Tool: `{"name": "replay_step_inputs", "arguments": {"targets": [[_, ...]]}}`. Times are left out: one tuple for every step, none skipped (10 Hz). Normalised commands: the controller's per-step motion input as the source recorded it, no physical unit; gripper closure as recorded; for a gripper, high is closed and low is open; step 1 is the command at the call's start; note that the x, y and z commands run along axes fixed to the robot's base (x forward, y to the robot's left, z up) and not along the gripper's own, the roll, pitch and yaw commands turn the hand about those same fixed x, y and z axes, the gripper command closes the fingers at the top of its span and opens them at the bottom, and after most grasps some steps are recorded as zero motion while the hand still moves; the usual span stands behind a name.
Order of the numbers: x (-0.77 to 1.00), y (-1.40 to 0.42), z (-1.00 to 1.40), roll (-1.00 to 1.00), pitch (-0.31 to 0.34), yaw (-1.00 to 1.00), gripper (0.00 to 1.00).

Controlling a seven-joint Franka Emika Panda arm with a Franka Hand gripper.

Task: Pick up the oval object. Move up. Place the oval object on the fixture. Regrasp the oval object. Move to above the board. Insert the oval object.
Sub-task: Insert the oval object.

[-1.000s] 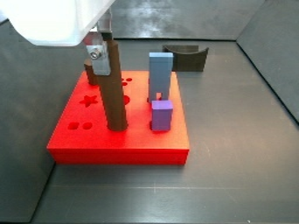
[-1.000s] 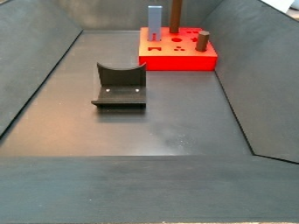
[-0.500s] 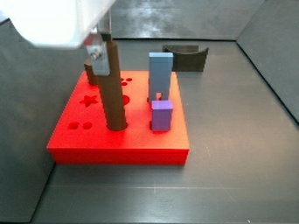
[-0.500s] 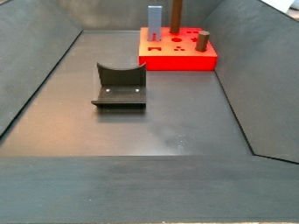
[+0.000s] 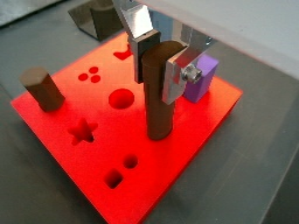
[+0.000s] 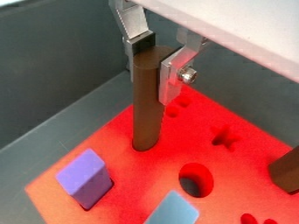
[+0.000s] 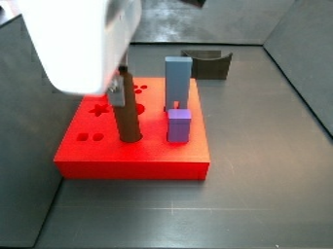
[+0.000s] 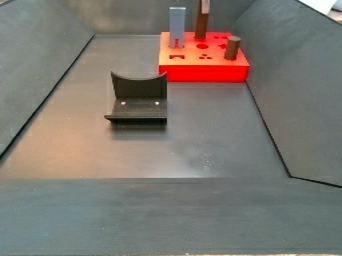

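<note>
The oval object (image 7: 127,115), a long dark-brown peg, stands upright with its lower end in a hole of the red board (image 7: 130,165). It shows in both wrist views (image 5: 160,109) (image 6: 146,109). My gripper (image 7: 117,86) is directly above the board, shut on the peg's upper end, with a silver finger on either side in both wrist views (image 5: 162,70) (image 6: 156,61). The board also shows in the wrist views (image 5: 176,175) (image 6: 135,179) and far off in a side view (image 8: 201,72). The fixture (image 8: 136,100) stands apart on the floor and is empty.
On the board stand a tall blue block (image 7: 178,83), a short purple block (image 7: 180,126) and a stubby brown hexagonal prism (image 5: 41,89). Star, circle and oval holes lie open around the peg. Grey walls enclose the floor.
My gripper has moved down with the peg. The peg stands lower and sits deeper in the board's hole than before.
</note>
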Motion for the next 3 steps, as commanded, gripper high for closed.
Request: {"name": "replay_step_inputs", "arguments": {"targets": [[0.0,-0.03,-0.15,0.0,0.076,0.0,1.0],[0.0,0.0,0.0,0.02,0.0,0.0,1.0],[0.0,0.0,0.0,0.0,0.0,0.0,1.0]]}}
